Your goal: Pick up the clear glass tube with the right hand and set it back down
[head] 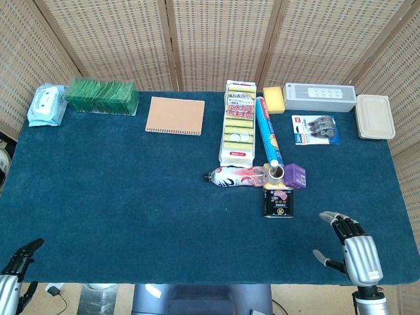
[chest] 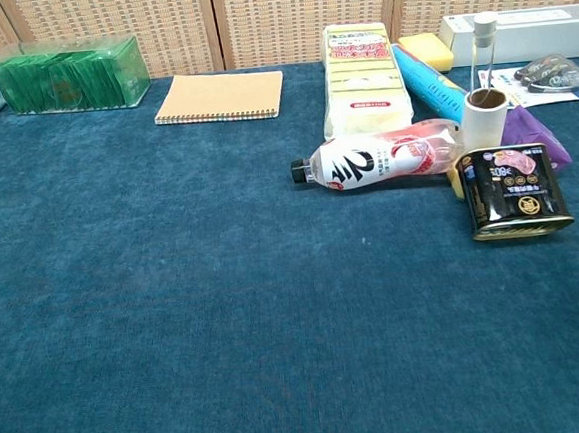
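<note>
The clear glass tube (chest: 482, 53) stands upright with a white cap, inside a small cardboard roll (chest: 484, 116). In the head view only its cap shows, so the tube (head: 273, 164) is a small white spot above the roll (head: 276, 174). My right hand (head: 351, 246) hovers over the table's near right edge, fingers spread and holding nothing, well short of the tube. At the near left corner my left hand (head: 18, 262) is raised, fingers extended and empty. Neither hand appears in the chest view.
Crowding the tube are a lying bottle (chest: 380, 156), a black can (chest: 513, 191), a purple box (head: 294, 175) and a blue roll (head: 267, 131). Further back lie a sponge pack (head: 239, 121), a notebook (head: 175, 115), a green box (head: 102, 95), a white box (head: 319, 97) and a beige container (head: 375, 117).
</note>
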`<state>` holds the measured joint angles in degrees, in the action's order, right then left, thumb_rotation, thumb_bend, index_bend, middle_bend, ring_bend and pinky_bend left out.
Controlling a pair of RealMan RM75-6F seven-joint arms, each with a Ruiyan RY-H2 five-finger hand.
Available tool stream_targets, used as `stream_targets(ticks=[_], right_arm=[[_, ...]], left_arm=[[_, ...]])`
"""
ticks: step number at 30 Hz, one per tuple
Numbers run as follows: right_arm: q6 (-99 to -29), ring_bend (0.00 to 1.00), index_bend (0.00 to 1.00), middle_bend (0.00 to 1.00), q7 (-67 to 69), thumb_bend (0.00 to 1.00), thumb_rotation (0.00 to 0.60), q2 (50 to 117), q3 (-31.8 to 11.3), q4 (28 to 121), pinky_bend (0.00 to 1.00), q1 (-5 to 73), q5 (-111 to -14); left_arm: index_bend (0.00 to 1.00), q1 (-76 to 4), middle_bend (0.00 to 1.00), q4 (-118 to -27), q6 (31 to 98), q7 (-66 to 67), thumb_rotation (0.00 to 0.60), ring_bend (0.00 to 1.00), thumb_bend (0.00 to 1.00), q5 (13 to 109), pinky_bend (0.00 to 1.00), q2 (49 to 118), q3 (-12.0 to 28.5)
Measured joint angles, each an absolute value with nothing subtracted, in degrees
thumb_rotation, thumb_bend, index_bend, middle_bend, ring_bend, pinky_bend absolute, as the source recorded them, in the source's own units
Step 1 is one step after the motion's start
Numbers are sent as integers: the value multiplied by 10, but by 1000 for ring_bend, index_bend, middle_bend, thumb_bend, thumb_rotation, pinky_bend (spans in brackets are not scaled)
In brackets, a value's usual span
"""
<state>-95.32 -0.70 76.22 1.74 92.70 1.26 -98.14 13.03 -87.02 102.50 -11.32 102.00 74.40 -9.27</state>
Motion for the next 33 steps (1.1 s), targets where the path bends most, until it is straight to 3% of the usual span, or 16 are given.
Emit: stream_targets(ticks=[18, 33], right_arm=[[-932, 283, 239, 290, 4, 136, 600, 782, -4, 925, 326, 23, -964], [-811, 286, 240, 294, 48, 148, 600, 848, -117, 904, 356, 128, -845]], left_arm=[[113, 129, 161, -871, 1021, -112, 600, 155, 201, 1025, 335, 745, -95], [113, 123, 161, -880, 1006, -100, 600, 155, 200, 1029, 336, 746, -99]])
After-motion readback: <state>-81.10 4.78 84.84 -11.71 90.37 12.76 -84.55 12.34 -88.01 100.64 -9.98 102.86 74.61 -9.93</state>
